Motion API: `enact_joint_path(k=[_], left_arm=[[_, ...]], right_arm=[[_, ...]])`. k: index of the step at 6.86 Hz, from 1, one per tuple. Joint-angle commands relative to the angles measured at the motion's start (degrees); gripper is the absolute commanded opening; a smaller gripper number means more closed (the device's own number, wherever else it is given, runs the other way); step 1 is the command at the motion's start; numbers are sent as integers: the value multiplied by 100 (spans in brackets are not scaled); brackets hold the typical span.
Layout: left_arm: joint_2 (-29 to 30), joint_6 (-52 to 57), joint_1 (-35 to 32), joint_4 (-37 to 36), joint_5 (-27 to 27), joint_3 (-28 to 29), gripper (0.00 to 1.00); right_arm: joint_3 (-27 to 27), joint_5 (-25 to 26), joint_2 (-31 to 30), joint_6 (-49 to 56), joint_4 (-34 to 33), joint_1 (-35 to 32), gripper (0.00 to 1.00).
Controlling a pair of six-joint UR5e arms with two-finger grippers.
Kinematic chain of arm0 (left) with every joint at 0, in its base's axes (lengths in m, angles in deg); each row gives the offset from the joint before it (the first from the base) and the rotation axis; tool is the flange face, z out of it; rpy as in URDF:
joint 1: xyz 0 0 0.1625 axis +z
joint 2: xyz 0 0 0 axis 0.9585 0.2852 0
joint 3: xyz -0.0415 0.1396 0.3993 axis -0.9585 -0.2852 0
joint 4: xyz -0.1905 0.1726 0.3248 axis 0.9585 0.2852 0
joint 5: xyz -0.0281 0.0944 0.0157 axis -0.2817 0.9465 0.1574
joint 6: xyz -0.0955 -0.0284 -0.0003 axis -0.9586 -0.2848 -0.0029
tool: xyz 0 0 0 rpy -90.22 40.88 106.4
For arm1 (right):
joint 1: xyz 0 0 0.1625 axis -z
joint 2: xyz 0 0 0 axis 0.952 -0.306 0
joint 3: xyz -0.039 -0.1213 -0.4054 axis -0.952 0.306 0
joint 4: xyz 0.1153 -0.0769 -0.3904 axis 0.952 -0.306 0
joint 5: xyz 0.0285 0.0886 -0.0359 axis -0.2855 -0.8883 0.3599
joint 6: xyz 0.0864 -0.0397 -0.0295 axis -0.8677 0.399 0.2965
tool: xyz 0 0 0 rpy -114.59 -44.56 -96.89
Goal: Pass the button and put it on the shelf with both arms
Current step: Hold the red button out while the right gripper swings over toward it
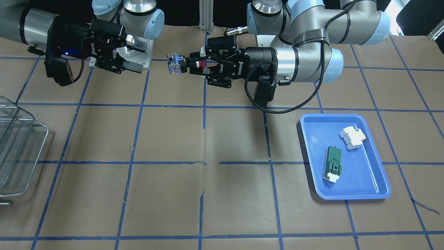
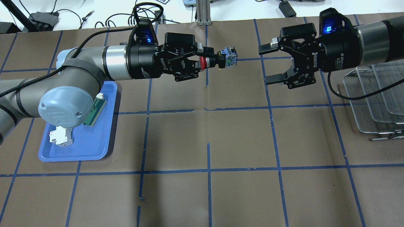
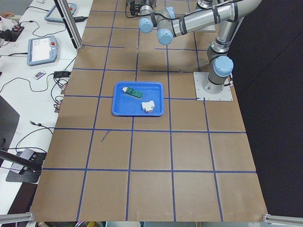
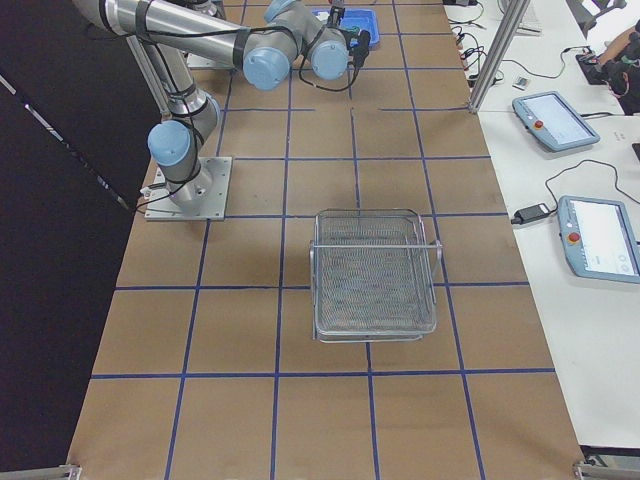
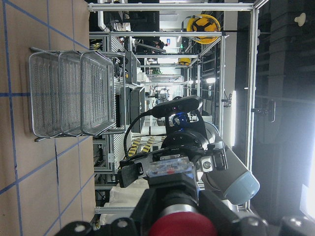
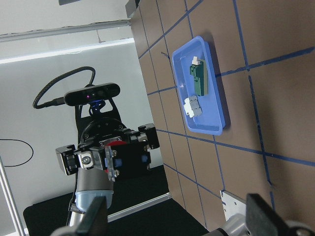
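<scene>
My left gripper (image 2: 204,61) is shut on the button (image 2: 217,60), gripping it at the red cap and black collar and holding it level, high above the table. The button's bluish-clear block (image 1: 174,64) points toward my right gripper (image 2: 268,64). That gripper is open and empty, a short gap away from the block, jaws facing it. In the front view the left gripper (image 1: 197,65) is right of centre and the right gripper (image 1: 138,56) is to its left. The wire-mesh shelf (image 2: 372,104) stands at the table's right end, also seen in the right side view (image 4: 375,270).
A blue plastic tray (image 1: 378,166) on my left side holds a green rectangular module (image 1: 333,163) and a white breaker-like block (image 1: 352,137). Brown paper with a blue tape grid covers the table. An aluminium post (image 2: 202,12) stands at the far edge.
</scene>
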Motion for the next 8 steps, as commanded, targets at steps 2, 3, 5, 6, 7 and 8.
enact_joint_path(k=[2, 3, 5, 6, 7, 8], left_arm=[[-11, 5, -8, -58, -15, -1, 0], [-2, 5, -8, -58, 3, -1, 0], [-20, -3, -8, -58, 21, 16, 0], [-20, 5, -8, -58, 21, 16, 0], [-28, 5, -8, -58, 29, 16, 0], [-11, 14, -8, -84, 38, 34, 0]], right_arm=[[-34, -223, -15, -126, -5, -155, 93], [-69, -510, 54, -57, 20, -156, 99], [-209, -645, 99, 118, 47, -199, 100], [-271, -663, 47, 389, 56, -269, 100], [-272, -828, 125, 401, 65, -305, 100], [-359, -1004, 204, 384, 47, -270, 100]])
